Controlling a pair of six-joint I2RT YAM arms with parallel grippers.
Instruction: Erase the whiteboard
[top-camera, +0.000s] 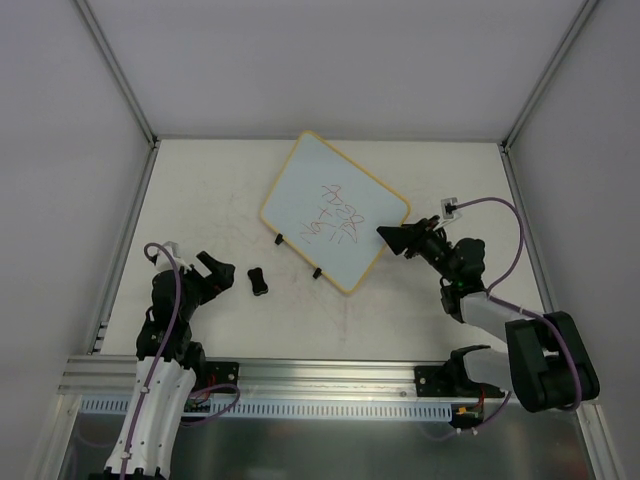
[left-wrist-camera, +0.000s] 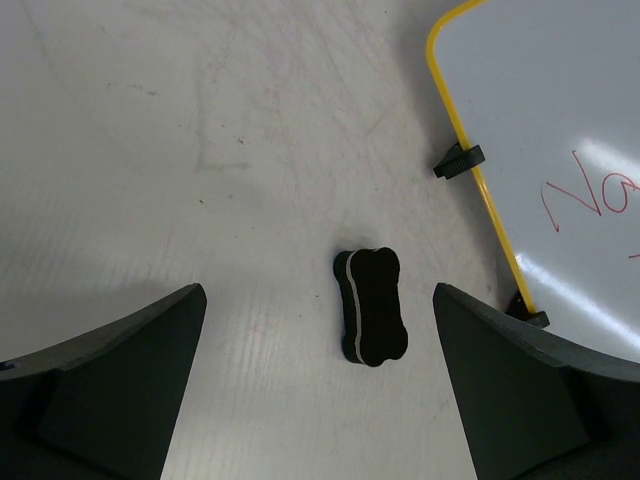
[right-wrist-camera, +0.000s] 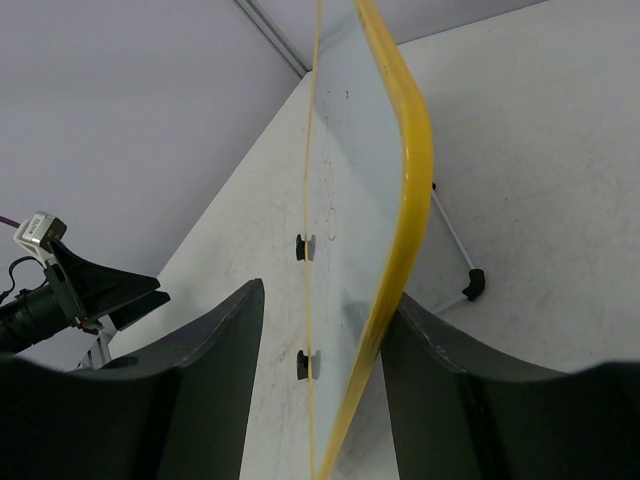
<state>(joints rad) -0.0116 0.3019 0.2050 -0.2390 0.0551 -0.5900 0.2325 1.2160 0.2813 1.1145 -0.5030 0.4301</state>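
The whiteboard lies turned like a diamond at the table's middle back, with red writing on its face and two black clips on its near left edge. A small black eraser lies on the table just left of it. My left gripper is open and low, and the eraser lies between and just ahead of its fingers. The board's yellow rim shows at the upper right there. My right gripper is open and straddles the board's right edge. Its right finger touches the rim.
A small white camera with a purple cable sits on my right arm's wrist, right of the board. A thin white rod with a black tip lies behind the board. An aluminium rail runs along the near edge, and enclosure posts flank the table.
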